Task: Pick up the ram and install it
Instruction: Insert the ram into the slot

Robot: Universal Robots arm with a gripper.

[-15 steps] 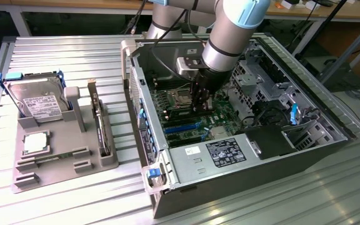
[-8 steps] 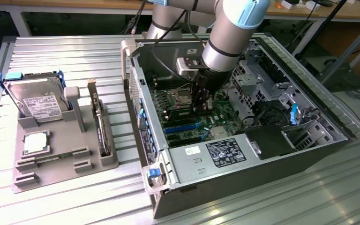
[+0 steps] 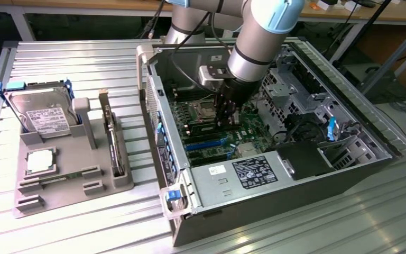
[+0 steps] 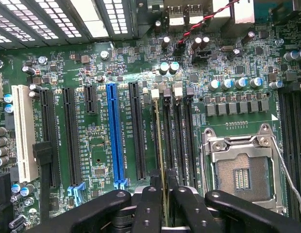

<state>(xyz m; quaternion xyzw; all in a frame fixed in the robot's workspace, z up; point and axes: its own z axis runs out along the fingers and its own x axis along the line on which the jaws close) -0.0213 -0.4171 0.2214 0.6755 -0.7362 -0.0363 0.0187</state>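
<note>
Wrist view: the claw (image 4: pixel 163 206) is nearly closed, its two black fingers (image 4: pixel 148 208) pinching the ram (image 4: pixel 160 145). The ram is seen edge-on as a thin strip over the black memory slots (image 4: pixel 178 141), which run beside the processor socket (image 4: pixel 240 172) on the green motherboard (image 4: pixel 99 145). Whether it sits in a slot cannot be told.

In the exterior view, the claw (image 3: pixel 228 115) reaches down inside the open computer case (image 3: pixel 252 206). On the exterior view's left, a grey tray (image 3: pixel 65 198) holds a hard drive (image 3: pixel 44 114), a card standing on edge (image 3: pixel 111 137) and a square silver chip (image 3: pixel 40 161).
</note>
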